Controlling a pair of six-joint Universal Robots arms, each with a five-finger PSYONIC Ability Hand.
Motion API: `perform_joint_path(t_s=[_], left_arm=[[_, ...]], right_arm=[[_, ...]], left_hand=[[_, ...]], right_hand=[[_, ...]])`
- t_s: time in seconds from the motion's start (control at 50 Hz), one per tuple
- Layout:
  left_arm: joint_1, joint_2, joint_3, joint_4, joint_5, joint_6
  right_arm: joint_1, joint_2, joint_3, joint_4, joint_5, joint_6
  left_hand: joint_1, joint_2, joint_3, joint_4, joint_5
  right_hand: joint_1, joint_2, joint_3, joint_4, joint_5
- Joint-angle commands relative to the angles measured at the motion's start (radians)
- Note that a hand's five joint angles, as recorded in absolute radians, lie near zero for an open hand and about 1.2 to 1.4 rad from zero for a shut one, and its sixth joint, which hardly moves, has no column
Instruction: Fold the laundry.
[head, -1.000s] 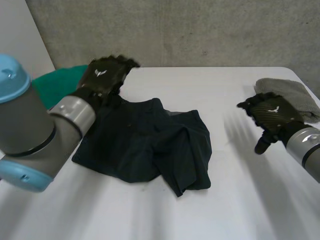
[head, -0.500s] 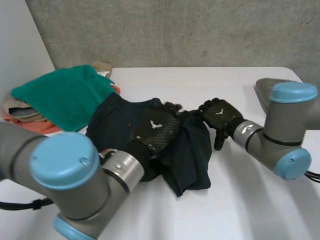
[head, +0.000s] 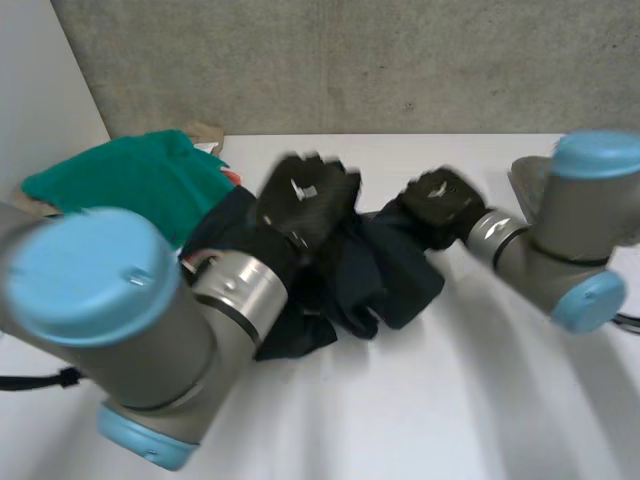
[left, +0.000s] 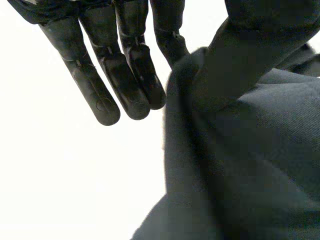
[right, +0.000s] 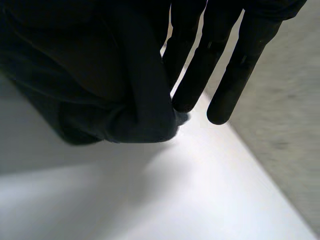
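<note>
We find left robot hand (head: 305, 195) and right robot hand (head: 440, 203) each pinching the dark garment (head: 400, 275), presumably to fold it over.

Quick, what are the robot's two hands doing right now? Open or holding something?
Left hand: shut, pinching the crumpled dark navy cloth garment against its thumb.
Right hand: shut, pinching the same garment.

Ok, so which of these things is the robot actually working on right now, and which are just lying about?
In the job:
- dark garment, bunched up, pinched by the left hand and the right hand

Lying about, untouched:
- green towel, off to the robot's left
- grey cloth, off to its right
</note>
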Motion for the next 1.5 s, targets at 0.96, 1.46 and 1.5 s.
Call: perform_joint_path(t_s=[0.96, 1.46, 1.5], left_arm=[[0.391, 0.359, -0.281, -0.104, -0.003, -0.013], [0.429, 0.127, -0.439, -0.146, 0.076, -0.171], [0.431, 0.096, -0.421, -0.118, 0.09, -0.173]], right_arm=[[0.195, -0.334, 0.049, 0.149, 0.197, 0.2], [0.126, -0.061, 0.093, 0.048, 0.085, -0.104], [0.126, -0.047, 0.093, 0.014, 0.085, -0.086]], left_hand=[[-0.708, -0.745, -0.738, -0.748, -0.724], [-0.647, -0.683, -0.676, -0.687, -0.663], [-0.454, -0.49, -0.483, -0.493, -0.469]], right_hand=[[-0.87, -0.933, -0.949, -0.962, -0.94], [-0.621, -0.683, -0.7, -0.713, -0.691], [-0.521, -0.584, -0.6, -0.613, -0.591]])
